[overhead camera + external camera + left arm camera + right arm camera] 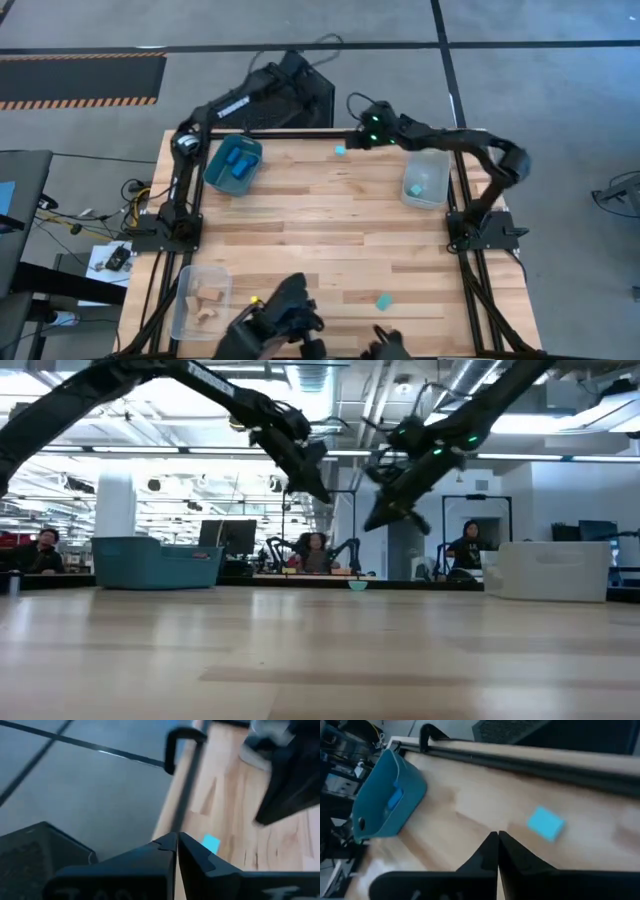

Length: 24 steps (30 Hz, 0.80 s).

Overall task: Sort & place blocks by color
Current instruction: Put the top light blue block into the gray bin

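A light cyan block (341, 150) lies flat on the table near its far edge, also in the right wrist view (546, 823), the left wrist view (211, 842) and the low view (357, 586). A second cyan block (383, 301) lies near the near edge. My right gripper (356, 138) (497, 837) hovers shut just right of the far block. My left gripper (312, 98) (176, 841) hangs shut over the far edge, left of that block. Both grippers are raised in the low view, the left (318, 488) and the right (380, 520).
A teal bin (233, 165) (387, 800) with dark blue blocks stands far left. A clear bin (427, 178) holding a cyan block stands far right. A clear bin (200, 300) with tan wood blocks stands near left. A black box (300, 85) sits beyond the far edge.
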{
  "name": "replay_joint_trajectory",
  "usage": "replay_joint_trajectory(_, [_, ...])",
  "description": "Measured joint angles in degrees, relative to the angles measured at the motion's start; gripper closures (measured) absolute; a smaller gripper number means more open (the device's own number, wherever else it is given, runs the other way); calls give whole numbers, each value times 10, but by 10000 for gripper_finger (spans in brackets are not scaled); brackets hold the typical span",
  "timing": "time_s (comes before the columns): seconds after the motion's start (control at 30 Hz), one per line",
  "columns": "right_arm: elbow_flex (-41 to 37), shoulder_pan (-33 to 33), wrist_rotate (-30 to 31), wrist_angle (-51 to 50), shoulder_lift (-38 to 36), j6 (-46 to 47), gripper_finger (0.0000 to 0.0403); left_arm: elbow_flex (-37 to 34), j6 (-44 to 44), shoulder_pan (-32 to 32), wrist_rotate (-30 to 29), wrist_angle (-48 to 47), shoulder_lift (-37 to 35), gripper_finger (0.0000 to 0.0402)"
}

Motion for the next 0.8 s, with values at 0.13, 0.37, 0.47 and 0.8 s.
replay_joint_trajectory(0.13, [105,-6,-24,-13,92,-15,392,0,-25,16,-1,-14,-36,401])
replay_joint_trajectory(0.37, [268,-5,-6,-238,211,-81,394,0,-10,17,-6,-84,-64,401])
replay_joint_trajectory(0.47, [291,0,-2,-289,228,-114,399,0,-2,17,-18,-104,-66,401])
replay_joint_trajectory(0.8, [293,-4,19,-308,267,-142,400,-1,2,15,-20,-90,-65,401])
